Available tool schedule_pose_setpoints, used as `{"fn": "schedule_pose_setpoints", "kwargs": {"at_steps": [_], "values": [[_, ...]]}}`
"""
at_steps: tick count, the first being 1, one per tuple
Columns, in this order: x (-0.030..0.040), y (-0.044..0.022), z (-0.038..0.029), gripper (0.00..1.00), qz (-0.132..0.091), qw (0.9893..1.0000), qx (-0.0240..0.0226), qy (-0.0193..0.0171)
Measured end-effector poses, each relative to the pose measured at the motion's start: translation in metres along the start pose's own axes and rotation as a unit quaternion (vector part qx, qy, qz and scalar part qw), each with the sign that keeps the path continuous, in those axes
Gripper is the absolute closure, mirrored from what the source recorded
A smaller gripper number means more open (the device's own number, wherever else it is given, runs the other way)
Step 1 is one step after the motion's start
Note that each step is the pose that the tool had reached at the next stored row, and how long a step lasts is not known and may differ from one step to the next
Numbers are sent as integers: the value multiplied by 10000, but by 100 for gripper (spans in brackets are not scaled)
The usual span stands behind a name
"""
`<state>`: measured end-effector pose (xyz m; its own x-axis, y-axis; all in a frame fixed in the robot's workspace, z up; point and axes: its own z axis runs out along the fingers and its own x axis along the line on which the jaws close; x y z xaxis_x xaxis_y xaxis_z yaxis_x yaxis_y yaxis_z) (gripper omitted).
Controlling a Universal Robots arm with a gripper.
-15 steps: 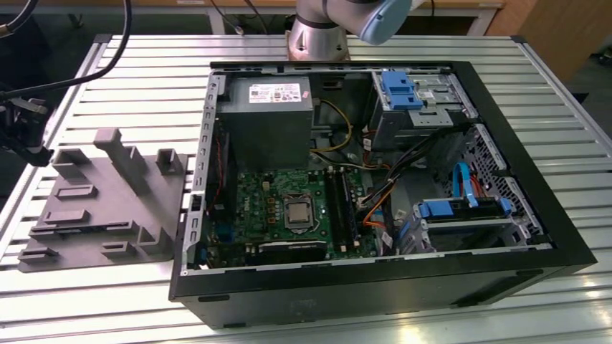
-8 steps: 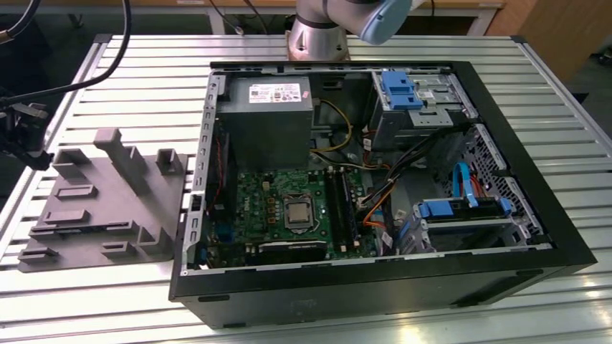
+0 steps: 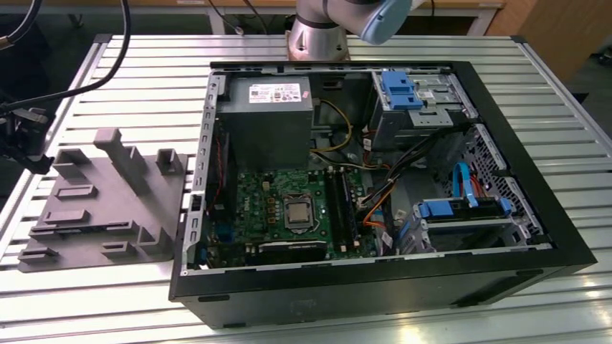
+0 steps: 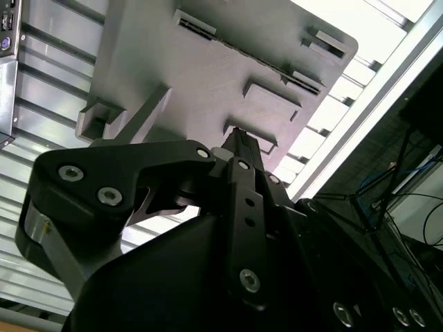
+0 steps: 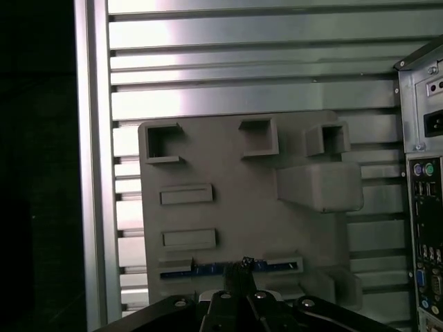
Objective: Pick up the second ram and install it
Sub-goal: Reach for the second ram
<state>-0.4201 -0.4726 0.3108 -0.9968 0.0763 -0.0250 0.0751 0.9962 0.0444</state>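
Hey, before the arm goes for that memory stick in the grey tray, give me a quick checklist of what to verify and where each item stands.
1. The second ram seated in the grey tray: ok, it lies edge-up in the long slot.
2. The gripper lined up with the ram: ok in the first wrist view, near its middle.
3. Height of the gripper above the ram: still well clear of it.
4. The computer case open: ok, side off, motherboard exposed.
5. A free one among the memory slots: cannot tell.
6. The orange cables clear of those slots: cannot tell; they run close beside them.
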Motion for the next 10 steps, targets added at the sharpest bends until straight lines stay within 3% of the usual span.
{"fn": "schedule_pose_setpoints", "kwargs": {"at_steps": [10], "values": [[4, -34, 37, 89, 0, 10000, 0, 0]]}}
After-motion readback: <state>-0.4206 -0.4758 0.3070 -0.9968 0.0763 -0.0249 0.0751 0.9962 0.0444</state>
